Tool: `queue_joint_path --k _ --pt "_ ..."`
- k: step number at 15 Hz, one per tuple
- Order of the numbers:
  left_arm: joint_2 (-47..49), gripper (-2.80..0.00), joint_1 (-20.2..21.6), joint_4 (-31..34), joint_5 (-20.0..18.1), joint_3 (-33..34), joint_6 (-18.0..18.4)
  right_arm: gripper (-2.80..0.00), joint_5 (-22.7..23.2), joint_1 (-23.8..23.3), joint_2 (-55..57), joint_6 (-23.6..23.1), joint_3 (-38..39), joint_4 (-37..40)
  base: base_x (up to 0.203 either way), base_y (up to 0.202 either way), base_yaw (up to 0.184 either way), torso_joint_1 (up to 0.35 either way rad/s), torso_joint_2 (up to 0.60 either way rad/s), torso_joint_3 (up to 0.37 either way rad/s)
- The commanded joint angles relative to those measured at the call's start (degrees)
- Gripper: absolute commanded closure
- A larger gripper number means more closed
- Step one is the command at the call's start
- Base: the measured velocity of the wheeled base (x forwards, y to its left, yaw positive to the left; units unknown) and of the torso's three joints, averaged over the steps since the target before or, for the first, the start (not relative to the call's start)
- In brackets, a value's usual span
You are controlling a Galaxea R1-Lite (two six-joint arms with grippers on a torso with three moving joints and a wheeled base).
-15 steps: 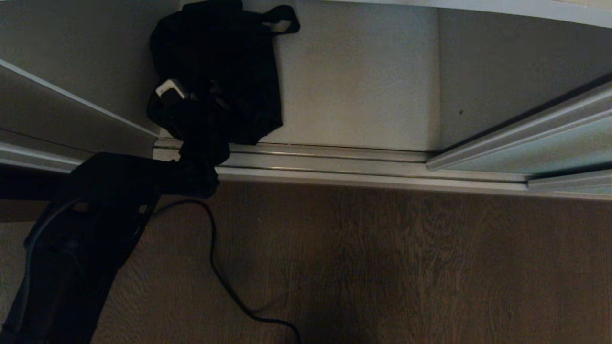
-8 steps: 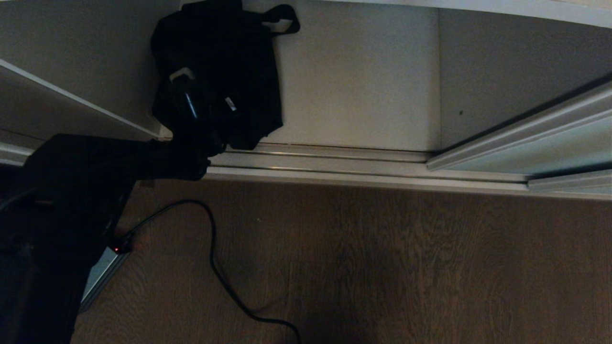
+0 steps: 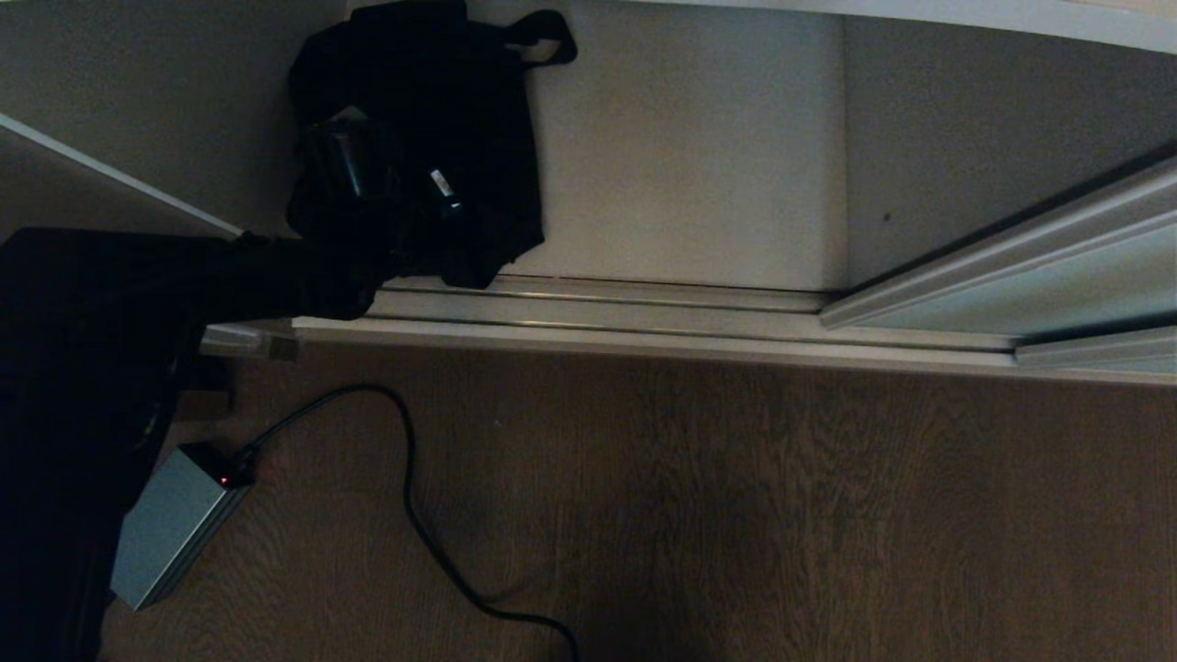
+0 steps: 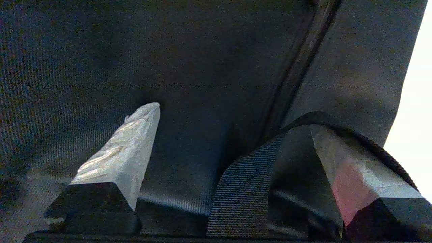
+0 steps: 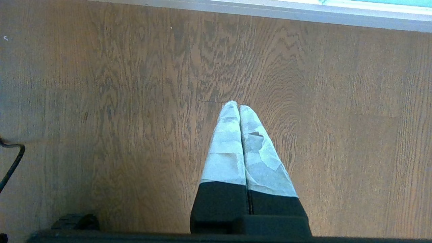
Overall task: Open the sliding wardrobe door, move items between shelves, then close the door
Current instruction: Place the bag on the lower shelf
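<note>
A floppy black bag point(image 3: 460, 110) lies on the white shelf point(image 3: 690, 165) at the wardrobe's left side, one loop strap point(image 3: 542, 41) toward the back. My left gripper point(image 3: 391, 175) hovers over the bag's near part, open. In the left wrist view the fingers point(image 4: 125, 152) stand wide apart against the bag fabric point(image 4: 168, 50), and a webbing strap point(image 4: 243, 189) arches loose between them and over the other finger. The sliding wardrobe door point(image 3: 1057, 285) stands pushed to the right. My right gripper point(image 5: 236, 106) hangs shut over the wood floor, holding nothing.
The grooved metal floor track point(image 3: 644, 317) runs along the shelf's front. On the wooden floor point(image 3: 782, 515) lie a grey box point(image 3: 170, 524) with a red light and a black cable point(image 3: 414, 515). A white board edge point(image 3: 119, 179) slants at the left.
The left gripper has opened wide over the bag. The left arm has swung left and up in the picture, uncovering the grey box on the floor. The bag has stayed put.
</note>
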Motion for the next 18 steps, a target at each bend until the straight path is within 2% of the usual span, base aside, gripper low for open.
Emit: queue_joint_path --k 1,5,11,14,17,18 --pt "-1.5 -2.8 0.0 3.2 0.1 0.1 0.0 0.0 0.0 0.0 -0.2 0.0 0.1 0.0 0.0 0.0 0.0 0.0 0.0 0.0" --pt "-1.5 -2.8 -1.2 9.7 0.2 1.1 2.4 0.0 0.0 0.0 -0.2 0.0 0.0 0.0 0.0 0.0 0.0 0.0 0.0 0.0" --pt "-1.9 -2.8 -1.2 14.4 -0.8 1.1 4.4 0.0 0.0 0.0 -0.2 0.0 0.0 0.0 0.0 0.0 0.0 0.0 0.0 0.0" --pt "-2.3 -2.8 -1.2 21.0 -5.0 -0.1 4.4 0.0 0.0 0.0 -0.2 0.0 0.1 0.0 0.0 0.0 0.0 0.0 0.0 0.0" --pt "-4.2 -2.8 -1.1 27.4 -13.6 -0.5 3.6 0.0 0.0 0.0 -0.2 0.0 0.1 0.0 0.0 0.0 0.0 0.0 0.0 0.0" --pt "-4.4 -2.8 -1.2 27.4 -14.6 -0.5 3.0 0.0 0.0 0.0 -0.2 0.0 0.0 0.0 0.0 0.0 0.0 0.0 0.0 0.0"
